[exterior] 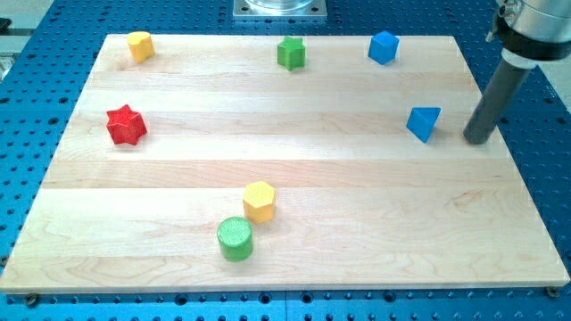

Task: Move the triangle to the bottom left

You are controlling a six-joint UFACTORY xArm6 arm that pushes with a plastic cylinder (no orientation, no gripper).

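A blue triangle block (424, 123) lies on the wooden board (357, 205) near the view's right edge, in the upper half. My tip (477, 140) rests on the board just to the right of the triangle, a small gap apart from it. The dark rod rises from the tip toward the view's top right corner.
A blue cube (383, 47), a green star (291, 53) and a yellow block (140, 45) sit along the view's top. A red star (126, 125) is at the left. A yellow hexagon (259, 201) and green cylinder (235, 238) sit at bottom centre.
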